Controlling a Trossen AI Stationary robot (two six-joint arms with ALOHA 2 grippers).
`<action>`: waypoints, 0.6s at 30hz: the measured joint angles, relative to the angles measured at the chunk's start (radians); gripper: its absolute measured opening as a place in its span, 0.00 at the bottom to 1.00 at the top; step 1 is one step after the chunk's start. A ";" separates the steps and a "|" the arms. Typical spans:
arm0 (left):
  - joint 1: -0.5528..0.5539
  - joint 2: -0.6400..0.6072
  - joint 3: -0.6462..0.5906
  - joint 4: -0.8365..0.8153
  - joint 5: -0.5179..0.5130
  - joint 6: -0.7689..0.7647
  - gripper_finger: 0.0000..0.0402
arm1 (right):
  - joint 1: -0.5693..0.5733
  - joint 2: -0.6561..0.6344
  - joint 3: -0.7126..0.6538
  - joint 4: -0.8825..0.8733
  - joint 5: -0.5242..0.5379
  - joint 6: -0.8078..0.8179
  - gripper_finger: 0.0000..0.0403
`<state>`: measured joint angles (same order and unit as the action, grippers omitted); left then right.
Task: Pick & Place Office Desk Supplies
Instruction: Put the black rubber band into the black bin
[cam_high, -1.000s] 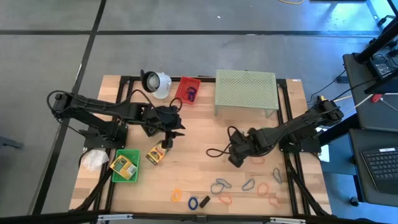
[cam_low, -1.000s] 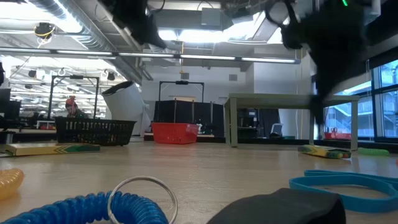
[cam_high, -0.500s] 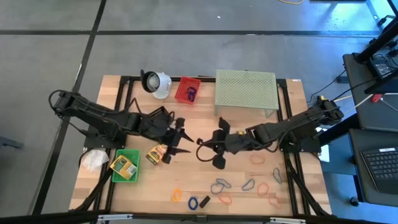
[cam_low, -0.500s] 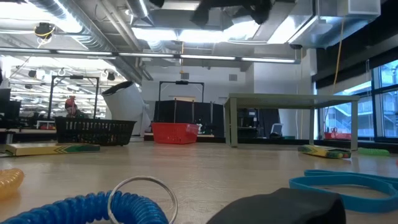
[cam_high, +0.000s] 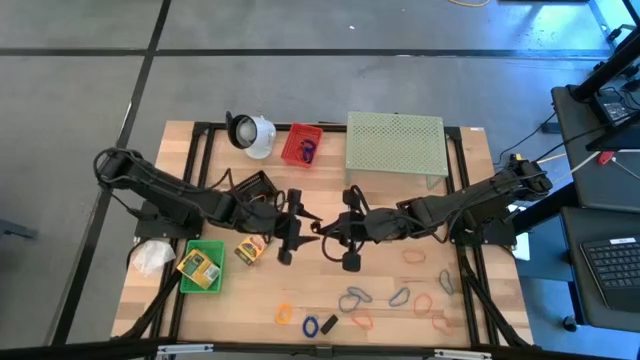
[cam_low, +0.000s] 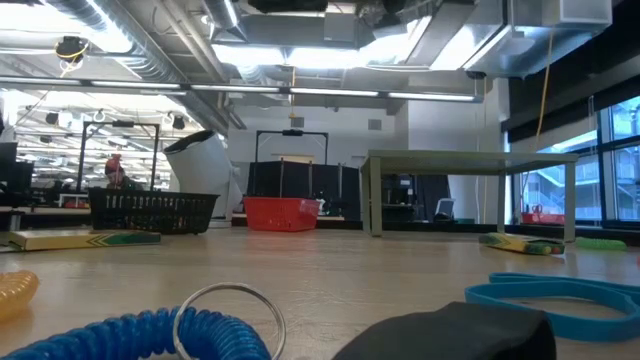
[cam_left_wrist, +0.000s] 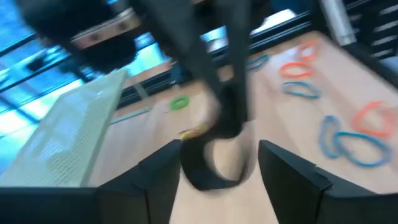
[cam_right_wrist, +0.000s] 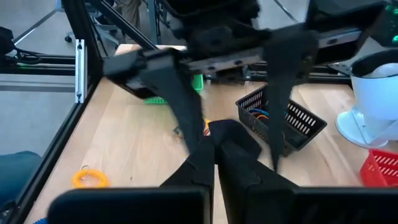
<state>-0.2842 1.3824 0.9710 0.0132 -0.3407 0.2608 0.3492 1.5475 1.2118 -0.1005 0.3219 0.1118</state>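
Note:
My right gripper (cam_high: 341, 233) is shut on a thin black rubber-band loop (cam_left_wrist: 210, 177) above the table's middle. My left gripper (cam_high: 297, 228) faces it, open, with its two fingers (cam_left_wrist: 163, 171) standing either side of the hanging loop; I see no touch. A yellow-green crayon box (cam_high: 251, 247) lies flat on the table near the left gripper. Another crayon box sits in the green tray (cam_high: 212, 247). Coloured band loops (cam_high: 356, 298) and oval clips (cam_high: 400, 296) lie near the front right. The low view shows neither gripper's fingers. My right gripper pinches the black loop by its upper part (cam_left_wrist: 231, 122) between the two shut fingers. The fingers come slanting from the table's right. The loop hangs below them, slack and rounded, lifted clear of the table.
A black basket (cam_high: 255, 187), a red basket (cam_high: 302, 146), a white cup (cam_high: 251, 132) and the pale green mesh stand (cam_high: 395, 146) line the far side. An orange coil (cam_high: 285, 313), a blue coil (cam_high: 310, 325) and a black clip (cam_high: 328, 323) lie near the front edge.
My right gripper rose off the table with the black loop and carried it toward the table's left, to the middle. My left gripper moved right, away from the crayon box, up to the loop. The crayon box stayed in place.

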 joint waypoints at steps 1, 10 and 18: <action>-0.002 0.002 0.000 -0.003 -0.028 -0.006 0.49 | 0.000 0.000 0.000 0.000 0.000 -0.006 0.03; -0.005 0.006 0.000 0.004 -0.067 -0.020 0.04 | -0.002 0.000 0.000 -0.007 0.003 -0.008 0.06; 0.001 0.001 0.000 -0.059 -0.072 -0.193 0.01 | -0.012 -0.015 0.000 -0.094 0.000 0.064 0.28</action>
<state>-0.2830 1.3836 0.9710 -0.0458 -0.4130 0.0675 0.3368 1.5321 1.2118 -0.1950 0.3220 0.1756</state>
